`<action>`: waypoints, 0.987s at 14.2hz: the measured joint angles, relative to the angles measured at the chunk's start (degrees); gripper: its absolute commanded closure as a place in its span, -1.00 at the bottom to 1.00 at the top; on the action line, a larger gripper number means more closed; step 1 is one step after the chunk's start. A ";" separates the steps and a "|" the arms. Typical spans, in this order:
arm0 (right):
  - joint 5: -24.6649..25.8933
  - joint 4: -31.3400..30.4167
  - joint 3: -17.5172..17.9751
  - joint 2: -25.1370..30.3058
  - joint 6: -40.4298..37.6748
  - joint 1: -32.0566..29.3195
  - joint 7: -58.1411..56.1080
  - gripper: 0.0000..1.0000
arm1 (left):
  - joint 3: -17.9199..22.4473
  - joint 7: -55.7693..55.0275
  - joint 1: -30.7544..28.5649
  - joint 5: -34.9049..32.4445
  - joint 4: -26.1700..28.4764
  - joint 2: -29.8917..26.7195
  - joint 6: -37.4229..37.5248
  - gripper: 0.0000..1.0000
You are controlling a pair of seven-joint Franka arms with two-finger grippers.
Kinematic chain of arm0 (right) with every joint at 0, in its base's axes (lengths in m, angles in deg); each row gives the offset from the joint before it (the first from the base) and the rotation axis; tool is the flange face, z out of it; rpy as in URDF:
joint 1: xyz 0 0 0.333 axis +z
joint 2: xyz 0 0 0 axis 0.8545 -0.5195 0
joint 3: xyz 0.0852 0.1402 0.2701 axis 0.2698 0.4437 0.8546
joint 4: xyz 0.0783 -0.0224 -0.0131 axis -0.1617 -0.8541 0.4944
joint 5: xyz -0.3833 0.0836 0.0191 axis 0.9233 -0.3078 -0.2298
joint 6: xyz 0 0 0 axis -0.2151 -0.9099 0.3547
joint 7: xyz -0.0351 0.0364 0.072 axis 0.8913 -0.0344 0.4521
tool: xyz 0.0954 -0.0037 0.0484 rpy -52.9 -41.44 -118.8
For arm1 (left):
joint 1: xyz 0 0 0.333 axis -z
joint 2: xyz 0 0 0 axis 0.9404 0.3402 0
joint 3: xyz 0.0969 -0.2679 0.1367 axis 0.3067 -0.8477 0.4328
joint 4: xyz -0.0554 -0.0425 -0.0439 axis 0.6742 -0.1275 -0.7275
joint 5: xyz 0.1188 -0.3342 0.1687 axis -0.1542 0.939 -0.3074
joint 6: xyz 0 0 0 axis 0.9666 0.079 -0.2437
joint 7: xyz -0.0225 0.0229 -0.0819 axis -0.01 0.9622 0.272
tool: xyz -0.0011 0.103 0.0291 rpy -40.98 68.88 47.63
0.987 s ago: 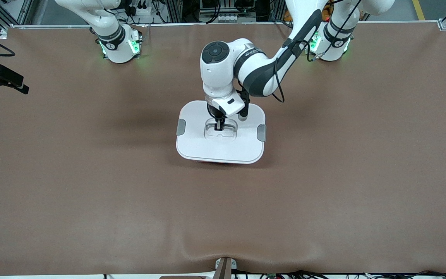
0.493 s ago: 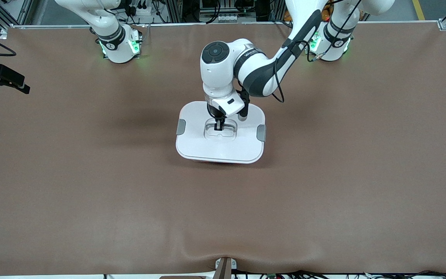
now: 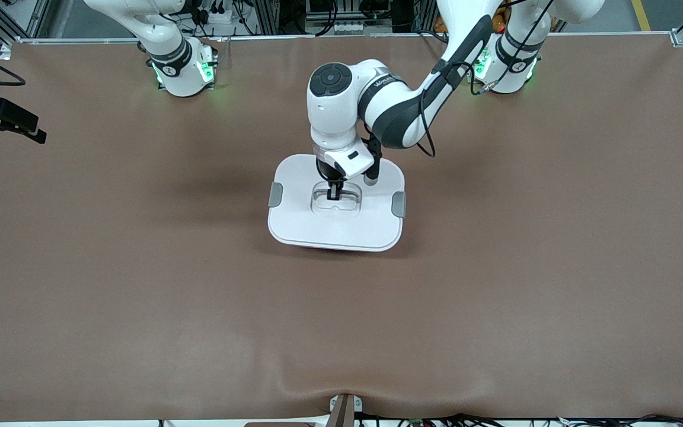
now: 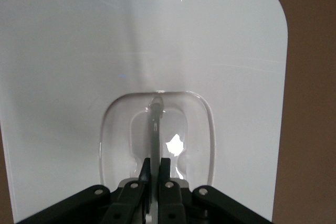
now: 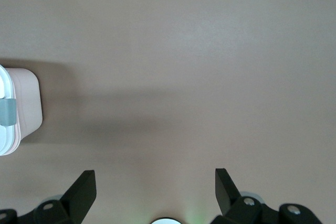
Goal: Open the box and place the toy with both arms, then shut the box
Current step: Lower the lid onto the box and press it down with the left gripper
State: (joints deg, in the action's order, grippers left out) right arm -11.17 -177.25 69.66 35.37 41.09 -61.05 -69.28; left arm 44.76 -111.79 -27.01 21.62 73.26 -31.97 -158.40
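Left gripper (image 3: pixel 335 196), its arm bent down from above, pinched the handle (image 3: pixel 337 200) of the box (image 3: pixel 337 225) at mid-table in the front view, fingers (image 4: pixel 164 167) clamped on it up close, while the waiting right gripper (image 5: pixel 156 188) gaped wide over bare table (image 5: pixel 210 51).

**Brown-covered work table with one box at its middle.**
The table (image 3: pixel 140 284), spread with a smooth brown mat, fills nearly the whole front view, with a slight wrinkle at the lower centre of the frame. Directly on it, just above the frame's centre, stands the box (image 3: pixel 337 204), a pale pink tub shut under a flat white lid with a grey clip on each short side. The two arm bases, lit green, stand on the table at the upper left (image 3: pixel 182 70) and upper right (image 3: pixel 508 66) of the frame.
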 measured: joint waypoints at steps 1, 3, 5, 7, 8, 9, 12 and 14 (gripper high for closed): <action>0.00 0.03 -0.04 0.00 -0.27 0.00 0.00 -1.00 | 0.08 0.00 -0.02 0.00 0.07 0.00 0.00 1.00; 0.00 0.08 -0.09 0.00 -0.46 -0.01 0.00 -1.00 | 0.18 0.00 -0.10 0.00 0.09 0.00 0.00 1.00; 0.00 0.12 -0.13 0.00 -0.48 -0.02 0.02 -1.00 | 0.19 0.00 -0.11 0.00 0.10 0.01 0.00 1.00; 0.00 0.24 -0.17 0.00 -0.48 -0.02 0.02 -1.00 | 0.19 -0.07 -0.12 0.00 0.10 0.01 0.00 1.00; 0.00 0.30 -0.18 0.00 -0.48 -0.02 0.02 -1.00 | 0.19 -0.13 -0.11 0.00 0.10 0.01 0.00 1.00; 0.00 0.35 -0.18 0.00 -0.48 -0.02 0.02 -1.00 | 0.18 -0.30 -0.11 0.00 0.10 0.01 0.00 1.00; 0.06 0.60 -0.18 0.00 -0.47 -0.02 0.02 -1.00 | 0.17 -1.51 -0.11 0.00 0.11 0.01 0.00 1.00; 0.09 0.93 -0.18 0.01 -0.48 -0.02 0.03 -1.00 | 0.17 -1.72 -0.11 0.00 0.11 0.01 0.00 1.00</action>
State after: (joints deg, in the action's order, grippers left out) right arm -11.07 -176.32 69.48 35.37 40.61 -61.07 -69.26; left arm 44.94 -113.51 -27.12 21.62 73.36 -31.96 -158.40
